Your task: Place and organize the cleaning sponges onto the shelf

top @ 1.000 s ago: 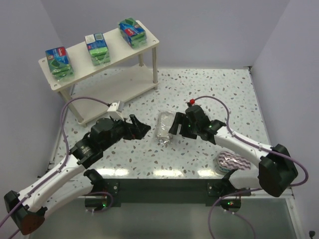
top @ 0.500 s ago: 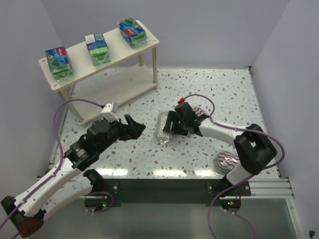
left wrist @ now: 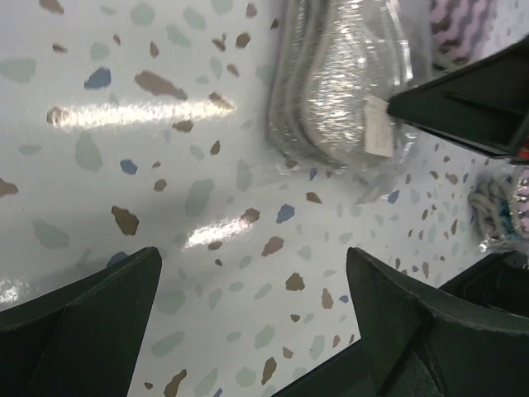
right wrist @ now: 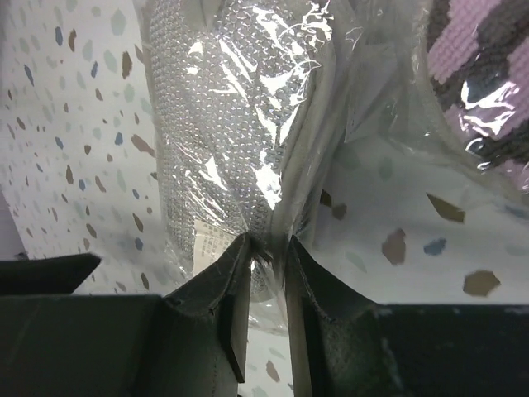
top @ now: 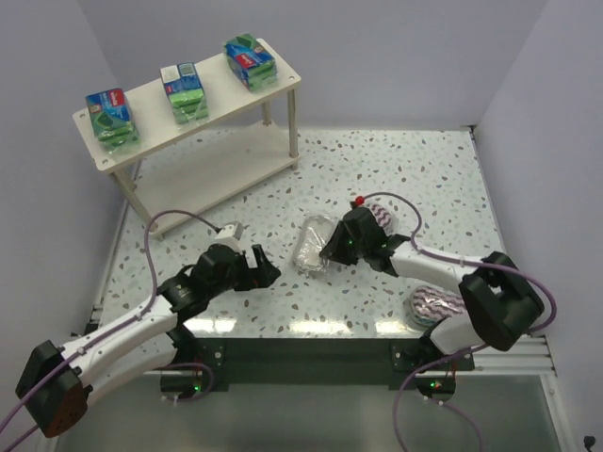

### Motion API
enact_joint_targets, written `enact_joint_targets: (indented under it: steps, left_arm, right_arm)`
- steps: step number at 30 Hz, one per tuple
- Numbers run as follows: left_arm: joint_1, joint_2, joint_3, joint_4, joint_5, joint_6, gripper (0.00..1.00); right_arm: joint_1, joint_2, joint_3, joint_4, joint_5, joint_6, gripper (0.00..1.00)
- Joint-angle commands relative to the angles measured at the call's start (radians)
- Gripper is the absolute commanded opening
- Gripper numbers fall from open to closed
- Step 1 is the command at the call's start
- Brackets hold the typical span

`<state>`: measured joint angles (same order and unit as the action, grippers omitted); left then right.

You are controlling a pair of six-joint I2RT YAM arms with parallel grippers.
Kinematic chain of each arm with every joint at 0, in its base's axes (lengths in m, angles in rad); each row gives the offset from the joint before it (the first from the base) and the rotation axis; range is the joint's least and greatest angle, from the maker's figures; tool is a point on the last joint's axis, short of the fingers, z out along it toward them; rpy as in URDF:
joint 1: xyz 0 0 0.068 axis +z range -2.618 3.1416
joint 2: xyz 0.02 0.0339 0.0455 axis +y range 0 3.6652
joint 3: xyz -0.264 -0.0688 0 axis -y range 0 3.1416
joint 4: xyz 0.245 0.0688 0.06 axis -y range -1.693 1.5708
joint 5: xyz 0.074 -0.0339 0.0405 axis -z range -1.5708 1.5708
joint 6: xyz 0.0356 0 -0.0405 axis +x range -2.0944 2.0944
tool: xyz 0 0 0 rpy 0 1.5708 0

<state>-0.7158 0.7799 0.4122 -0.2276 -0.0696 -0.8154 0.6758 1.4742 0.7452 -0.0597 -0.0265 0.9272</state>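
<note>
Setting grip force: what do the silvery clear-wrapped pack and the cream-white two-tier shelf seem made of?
Silvery clear-wrapped pack: thin glossy plastic film, crinkled with glare, over what looks like finely dimpled metallic mesh. Cream-white two-tier shelf: matte boards, perhaps painted wood or plastic; no glare shows.

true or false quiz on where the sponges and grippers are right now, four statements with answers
1. Three green-and-blue packs sit on the shelf's top tier. True.
2. The left gripper grips the silvery pack. False: it is open and apart from the pack; the right gripper pinches the wrapper.
3. The oval pads are on the shelf. False: both lie on the table.
4. The silvery pack is off the shelf. True.
</note>
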Motion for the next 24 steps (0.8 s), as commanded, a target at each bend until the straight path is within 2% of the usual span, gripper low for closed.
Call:
enact_joint_targets:
  steps: [1, 6, 8, 17, 23, 24]
  left_arm:
    - [-0.005, 0.045, -0.099, 0.212, 0.065, -0.088, 1.0]
    - [-0.028, 0.113, -0.185, 0.451, 0.091, -0.159, 0.99]
    - [-0.063, 0.148, -0.181, 0.497, 0.09, -0.168, 0.98]
    - [-0.23, 0.346, -0.041, 0.576, -0.005, -0.188, 0.96]
    - [-0.28, 0.426, -0.003, 0.565, -0.091, -0.221, 0.91]
    - [-0.28, 0.433, 0.014, 0.521, -0.122, -0.229, 0.9]
  right_arm:
    - [0.005, -0.103, -0.111, 0.047, -0.022, 0.105, 0.23]
    - [0.03, -0.218, -0.23, 0.057, -0.053, 0.183, 0.24]
    - [0.044, -0.271, -0.247, 0.044, -0.053, 0.193, 0.25]
    - [0.053, -0.463, -0.326, -0.031, -0.046, 0.26, 0.32]
    - [0.053, -0.474, -0.34, -0.045, -0.065, 0.257, 0.38]
    - [0.053, -0.483, -0.346, -0.046, -0.066, 0.26, 0.39]
